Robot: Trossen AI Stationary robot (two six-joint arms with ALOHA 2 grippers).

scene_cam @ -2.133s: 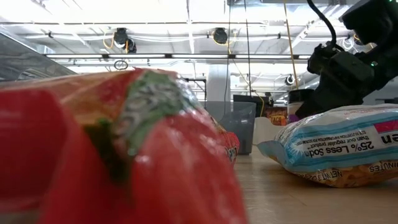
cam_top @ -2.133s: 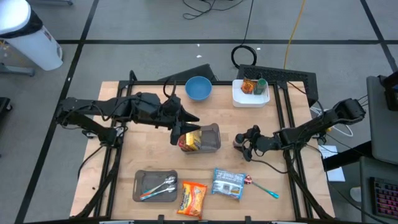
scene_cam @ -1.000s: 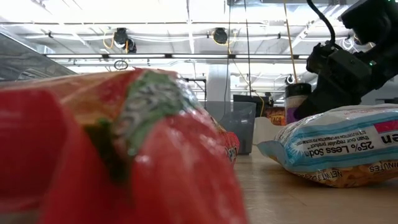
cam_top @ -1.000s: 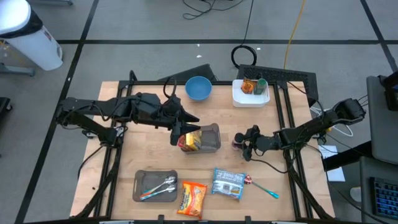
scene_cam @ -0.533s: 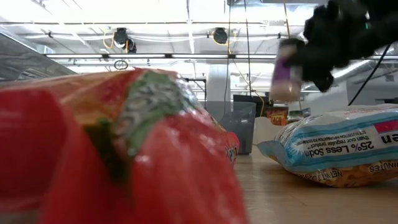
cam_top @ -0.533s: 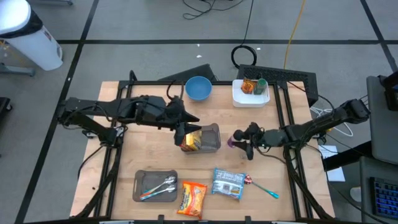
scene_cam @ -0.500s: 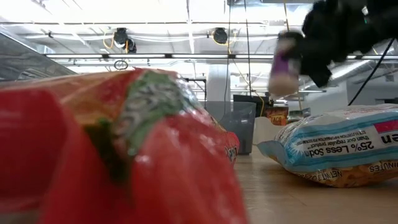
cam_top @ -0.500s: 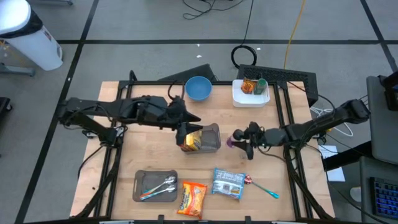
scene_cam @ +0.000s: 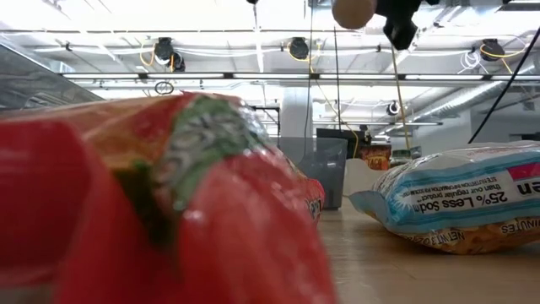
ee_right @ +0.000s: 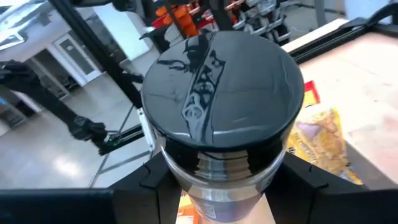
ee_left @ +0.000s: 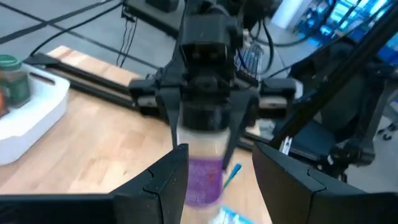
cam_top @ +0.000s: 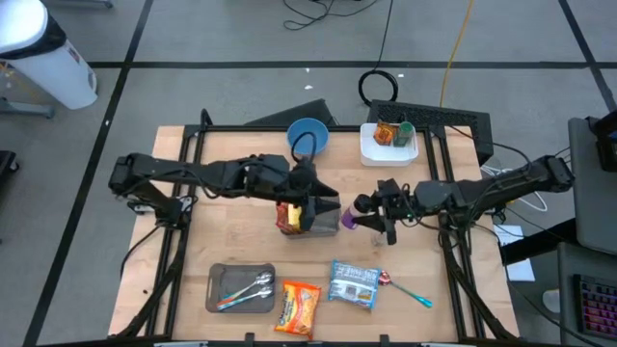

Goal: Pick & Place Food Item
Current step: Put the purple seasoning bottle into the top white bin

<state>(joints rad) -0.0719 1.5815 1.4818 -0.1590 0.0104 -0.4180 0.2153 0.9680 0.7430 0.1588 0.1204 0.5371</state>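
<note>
With the right gripper [cam_top: 362, 214] pinching the purple jar [cam_top: 350, 220] above the bench [cam_top: 222, 241], we judge the carry underway; next, hand it over to the open left gripper [cam_top: 310, 214].

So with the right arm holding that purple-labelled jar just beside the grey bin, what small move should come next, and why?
Probably carry the jar a little farther toward the left arm, until it is between the left gripper's open fingers. The right gripper holds it lifted off the table beside the bin's edge, not yet above it, while the left gripper is open and empty, high above the bin.
</note>
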